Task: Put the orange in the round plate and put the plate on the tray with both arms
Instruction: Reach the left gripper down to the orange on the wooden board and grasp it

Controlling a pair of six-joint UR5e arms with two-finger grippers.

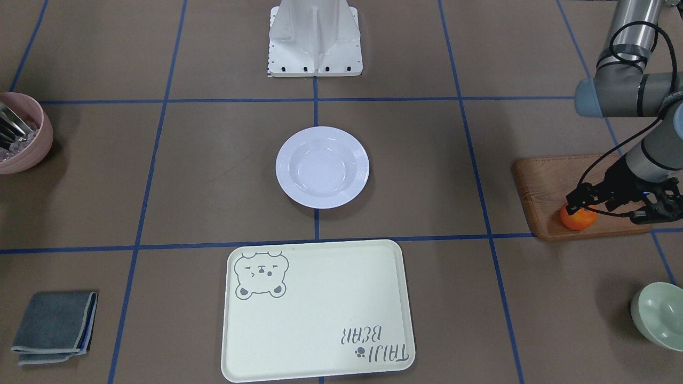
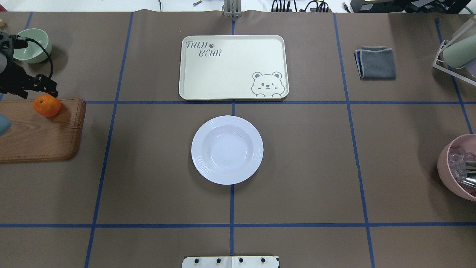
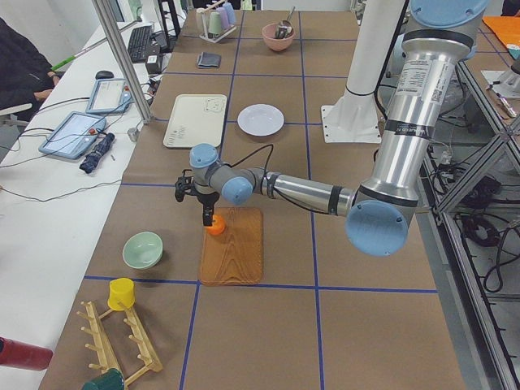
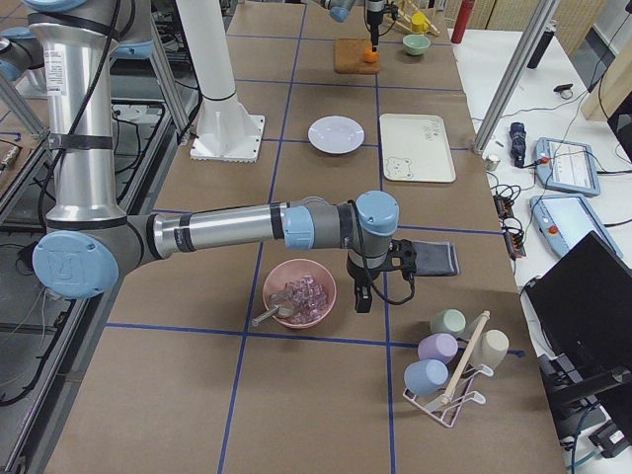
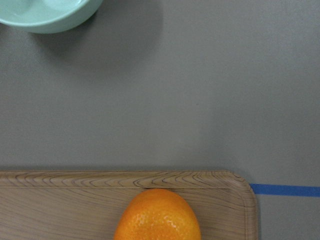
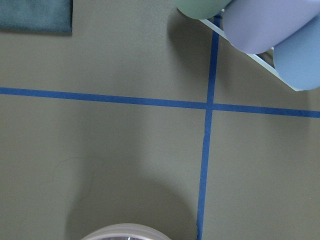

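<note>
The orange (image 1: pixel 578 218) (image 2: pixel 47 105) lies near a corner of a brown wooden board (image 1: pixel 539 181) at the robot's far left. My left gripper (image 1: pixel 579 201) (image 2: pixel 48 87) points down just above it, open, with nothing held. In the left wrist view the orange (image 5: pixel 157 215) fills the middle of the bottom edge. The white round plate (image 1: pixel 322 167) (image 2: pixel 227 149) sits empty at the table's middle. Beyond it lies the cream tray (image 1: pixel 320 309) (image 2: pixel 223 70), also empty. My right gripper (image 4: pixel 360 296) hangs low beside a pink bowl (image 4: pixel 299 291); it is open.
A pale green bowl (image 2: pixel 31 44) stands past the board. The pink bowl (image 2: pixel 457 167) holds clear pieces and utensils. A folded grey cloth (image 2: pixel 376 62) lies right of the tray, and a cup rack (image 2: pixel 455 52) is at the far right.
</note>
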